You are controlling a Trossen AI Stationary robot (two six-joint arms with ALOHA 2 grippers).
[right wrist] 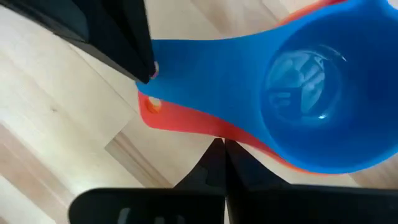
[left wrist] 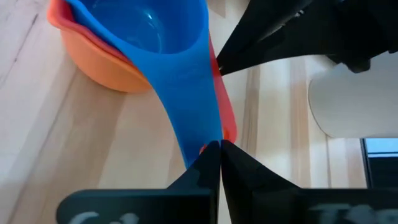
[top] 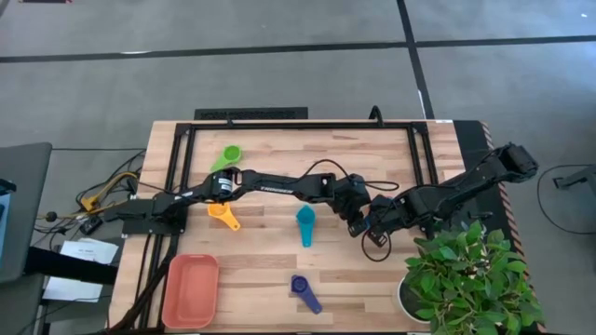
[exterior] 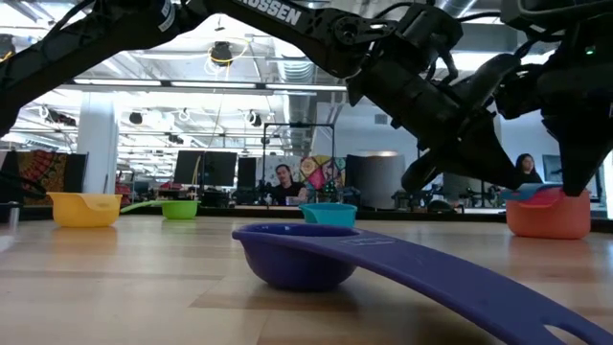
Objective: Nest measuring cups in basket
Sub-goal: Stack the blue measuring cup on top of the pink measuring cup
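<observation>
A blue cup (left wrist: 149,31) sits nested inside a coral cup (left wrist: 93,59), which stands on the table right of centre (exterior: 546,216); their handles lie stacked. My left gripper (left wrist: 219,149) is shut at the handles' free end. My right gripper (right wrist: 219,146) is shut at the coral handle's side. In the high view both grippers (top: 355,221) (top: 371,231) cover this pair. The green cup (top: 228,154), yellow-orange cup (top: 222,214), teal cup (top: 304,223) and dark purple cup (top: 303,293) stand apart on the table. The salmon basket (top: 191,288) lies at the near-left corner. No pink cup shows. My left gripper's shut fingertips meet the free end of the blue cup's handle (left wrist: 198,134), coming along the handle. Whether they pinch it or only rest on it, I cannot tell. My right gripper's shut fingertips touch the long edge of the coral cup's handle (right wrist: 205,130), coming across it.
A potted plant (top: 466,279) stands at the near-right corner, close in front of my right arm. A black frame (top: 298,126) runs along the far and left sides. Cables lie off the left edge. People sit in the room beyond the table.
</observation>
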